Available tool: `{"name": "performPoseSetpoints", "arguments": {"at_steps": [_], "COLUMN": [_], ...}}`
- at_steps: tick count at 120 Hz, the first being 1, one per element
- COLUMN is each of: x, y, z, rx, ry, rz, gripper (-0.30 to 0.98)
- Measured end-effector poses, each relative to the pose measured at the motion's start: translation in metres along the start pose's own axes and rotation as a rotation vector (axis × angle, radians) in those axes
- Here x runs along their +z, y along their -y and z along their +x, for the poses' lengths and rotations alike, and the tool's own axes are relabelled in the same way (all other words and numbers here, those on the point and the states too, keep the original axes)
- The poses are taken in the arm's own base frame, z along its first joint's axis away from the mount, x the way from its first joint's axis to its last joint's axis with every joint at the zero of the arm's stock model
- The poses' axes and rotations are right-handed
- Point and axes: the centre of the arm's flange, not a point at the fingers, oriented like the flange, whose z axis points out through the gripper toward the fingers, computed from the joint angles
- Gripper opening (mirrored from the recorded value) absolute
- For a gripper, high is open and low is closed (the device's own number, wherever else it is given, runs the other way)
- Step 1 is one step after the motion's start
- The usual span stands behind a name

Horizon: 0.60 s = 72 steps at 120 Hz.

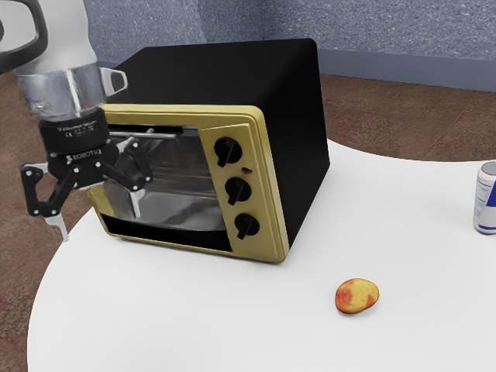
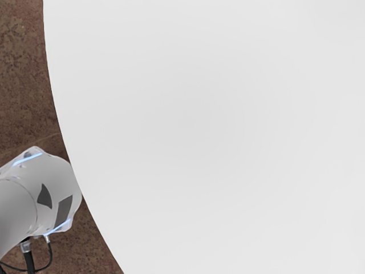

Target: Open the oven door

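The toaster oven [image 1: 302, 139] sits on the white desk [image 1: 194, 310], black-bodied with a gold front, and its glass door [image 1: 182, 186] stands upright in that front beside the column of knobs [image 1: 238, 189]; it looks closed to me, though a slight gap would be hard to spot. The jaws hang pointing down at the end of the oven away from the knobs, spread wide, with nothing between them; one fingertip overlaps the glass, the other hangs out past the oven's end. My worry is that next reach: with the fingers so far apart, one could knock the gold frame or rap the glass while the other misses the handle [image 1: 164, 136] altogether, and a push at the wrong height might shove the whole oven back instead of swinging the door. If the door folds downward, as I'd guess, jaws left low in front of the oven would block its path, and a thin bar like that could slip from a shallow hold. How near the fingers really are to the glass I can't judge, and the handle's far end is lost behind them. Out from the oven's knob end lies a mango [image 1: 357, 296], and well apart from the oven a soda can [image 1: 486, 198] is cut off by the exterior view's edge. The wrist view looks down on the desk and the arm's pale base [image 2: 43, 197], no help in lining up with the oven.
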Motion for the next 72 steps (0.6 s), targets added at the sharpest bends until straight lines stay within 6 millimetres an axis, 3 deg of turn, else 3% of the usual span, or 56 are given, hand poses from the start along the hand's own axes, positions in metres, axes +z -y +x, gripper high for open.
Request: {"name": "performPoseSetpoints", "arguments": {"at_steps": [18, 32, 51, 72], "x": [-0.013, -0.022, -0.036, -0.040], "y": [-0.010, -0.007, 0.025, 0.014], "z": [-0.005, -0.005, 0.056, 0.098], "rx": [-0.229, -0.388, -0.688, -0.833], "ry": [-0.020, -0.021, 0.003, -0.045], "rz": [-0.117, -0.176, -0.253, -0.355], "gripper": [0.69, 0.69, 0.69, 0.69]}}
